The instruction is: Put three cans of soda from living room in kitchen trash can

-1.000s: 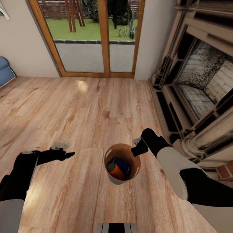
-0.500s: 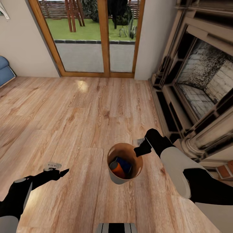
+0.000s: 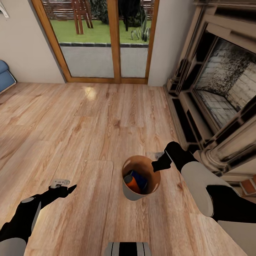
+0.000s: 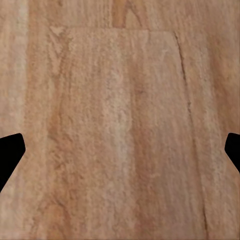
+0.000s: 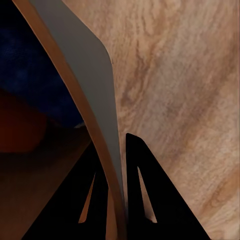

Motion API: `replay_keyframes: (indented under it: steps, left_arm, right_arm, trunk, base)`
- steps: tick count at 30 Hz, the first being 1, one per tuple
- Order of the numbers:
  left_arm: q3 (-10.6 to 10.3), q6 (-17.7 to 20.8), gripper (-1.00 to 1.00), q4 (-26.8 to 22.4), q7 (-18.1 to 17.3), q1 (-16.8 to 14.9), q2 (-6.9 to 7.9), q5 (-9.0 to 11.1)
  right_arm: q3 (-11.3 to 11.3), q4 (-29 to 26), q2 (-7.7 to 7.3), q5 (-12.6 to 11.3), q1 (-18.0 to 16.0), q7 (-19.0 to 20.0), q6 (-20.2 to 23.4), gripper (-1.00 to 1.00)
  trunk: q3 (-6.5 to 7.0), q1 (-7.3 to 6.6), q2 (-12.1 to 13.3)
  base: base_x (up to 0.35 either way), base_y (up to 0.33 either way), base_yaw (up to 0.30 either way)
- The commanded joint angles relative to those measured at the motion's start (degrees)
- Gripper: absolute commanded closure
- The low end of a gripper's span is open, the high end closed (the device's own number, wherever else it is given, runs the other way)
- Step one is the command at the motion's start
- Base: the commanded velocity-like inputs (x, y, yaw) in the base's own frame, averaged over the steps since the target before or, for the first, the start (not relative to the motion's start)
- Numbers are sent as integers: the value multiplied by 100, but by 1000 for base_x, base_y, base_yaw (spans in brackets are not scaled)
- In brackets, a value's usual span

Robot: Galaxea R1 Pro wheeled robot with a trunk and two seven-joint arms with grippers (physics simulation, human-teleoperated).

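Head view: the bin (image 3: 141, 177) hangs over the floor (image 3: 89, 142) just below centre, an orange can (image 3: 132, 184) and a blue can (image 3: 139, 179) inside. The right gripper (image 3: 159, 165) pinches its rim at 2 o'clock. The left gripper (image 3: 67, 188) sits at 8 o'clock.

Left wrist view: fingertips (image 4: 10, 152) spread wide, released, over planks.

Right wrist view: fingers (image 5: 145, 200) clenched on the bin's wall (image 5: 85, 85).

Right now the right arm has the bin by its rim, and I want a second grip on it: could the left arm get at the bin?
Probably yes. The left tool is open over bare floor, with nothing between it and the bin, whose near side is free; the right tool holds the opposite rim.
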Motion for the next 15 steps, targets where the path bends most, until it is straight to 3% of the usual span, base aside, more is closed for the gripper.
replay_keyframes:
  steps: [1, 15]
  left_arm:
    - [-2, -17, -100, 2, 3, 0, -2, -2]
    - [-5, -72, -100, 5, 13, 0, -13, -25]
  right_arm:
    - [-27, 1, -9, -187, -2, 30, 60, 100]
    - [-38, 10, -51, -181, 6, -21, 60, 100]
  trunk:
    - [-18, 22, -42]
    - [-269, 329, -603]
  base:
    - [0, 0, 0]
    - [0, 0, 0]
